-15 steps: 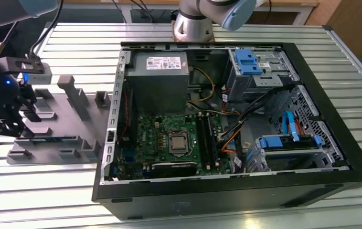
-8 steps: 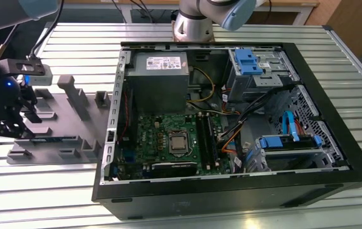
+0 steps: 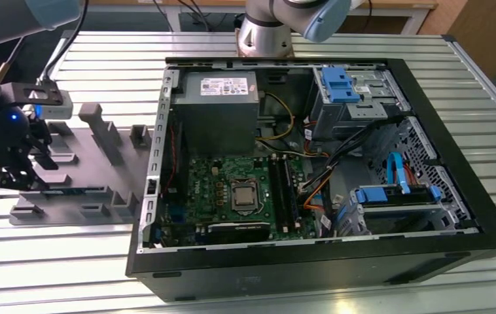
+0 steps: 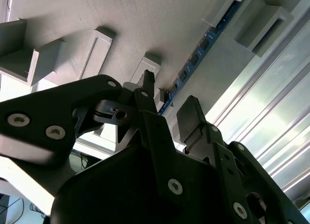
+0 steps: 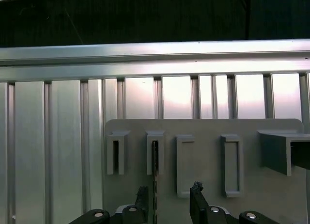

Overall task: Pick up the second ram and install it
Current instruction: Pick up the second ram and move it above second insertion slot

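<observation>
The hand (image 5: pixel 169 187) hangs over the grey tray (image 5: pixel 208 127) with its two fingers (image 4: pixel 193 117) spread apart, gripping nothing. In both wrist views they stand on either side of the second ram (image 4: pixel 203 44), which sits on edge in one of the tray's slotted blocks. At the exterior view's left, the tray lies on the ribbed metal bench (image 3: pixel 82 255), just beside the open computer case (image 3: pixel 457 196). The case holds the green motherboard (image 3: pixel 209 176), a grey power supply (image 3: pixel 217 111) and blue-tabbed drive cages (image 3: pixel 349 85). Open bench runs below the tray, toward the frame's lower left.
</observation>
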You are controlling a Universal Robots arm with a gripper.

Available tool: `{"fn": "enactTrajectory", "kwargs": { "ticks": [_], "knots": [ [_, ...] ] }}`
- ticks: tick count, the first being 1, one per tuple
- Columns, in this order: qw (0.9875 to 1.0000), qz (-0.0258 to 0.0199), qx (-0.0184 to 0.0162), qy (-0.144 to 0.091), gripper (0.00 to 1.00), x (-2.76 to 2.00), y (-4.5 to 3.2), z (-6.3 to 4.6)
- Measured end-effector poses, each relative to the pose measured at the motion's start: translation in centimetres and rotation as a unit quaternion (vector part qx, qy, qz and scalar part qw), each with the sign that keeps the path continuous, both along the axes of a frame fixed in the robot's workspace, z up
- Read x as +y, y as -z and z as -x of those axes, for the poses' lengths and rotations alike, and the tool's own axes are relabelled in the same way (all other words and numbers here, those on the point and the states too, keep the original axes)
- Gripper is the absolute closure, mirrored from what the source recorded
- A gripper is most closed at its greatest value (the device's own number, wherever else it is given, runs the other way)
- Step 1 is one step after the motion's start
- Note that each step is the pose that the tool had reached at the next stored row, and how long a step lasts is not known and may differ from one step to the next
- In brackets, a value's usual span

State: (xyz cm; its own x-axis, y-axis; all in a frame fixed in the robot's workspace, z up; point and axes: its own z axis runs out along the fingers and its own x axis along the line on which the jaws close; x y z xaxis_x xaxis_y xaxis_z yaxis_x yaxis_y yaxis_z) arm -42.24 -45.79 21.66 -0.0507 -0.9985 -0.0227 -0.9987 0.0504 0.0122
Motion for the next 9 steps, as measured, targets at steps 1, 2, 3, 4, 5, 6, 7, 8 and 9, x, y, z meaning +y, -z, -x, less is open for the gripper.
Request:
{"fn": "enactTrajectory", "kwargs": {
  "ticks": [1,2,3,4,5,6,7,8,9],
  "knots": [
    [1.0,0.0,0.0,0.0,0.53,-0.01,0.04,0.0],
    [1.0,0.0,0.0,0.0,0.53,-0.01,0.1,0.0],
    [1.0,0.0,0.0,0.0,0.53,-0.02,0.13,0.0],
    [1.0,0.0,0.0,0.0,0.53,-0.02,0.17,0.0],
    [1.0,0.0,0.0,0.0,0.53,-0.03,0.19,0.0],
    [1.0,0.0,0.0,0.0,0.55,-0.03,0.22,0.0],
    [1.0,0.0,-0.0001,0.0,0.55,-0.03,0.23,0.0],
    [1.0,0.0,-0.0001,0.0,0.62,-0.03,0.24,0.0],
    [1.0,0.0,-0.0001,0.0,0.62,-0.03,0.25,0.0]
  ]
}}
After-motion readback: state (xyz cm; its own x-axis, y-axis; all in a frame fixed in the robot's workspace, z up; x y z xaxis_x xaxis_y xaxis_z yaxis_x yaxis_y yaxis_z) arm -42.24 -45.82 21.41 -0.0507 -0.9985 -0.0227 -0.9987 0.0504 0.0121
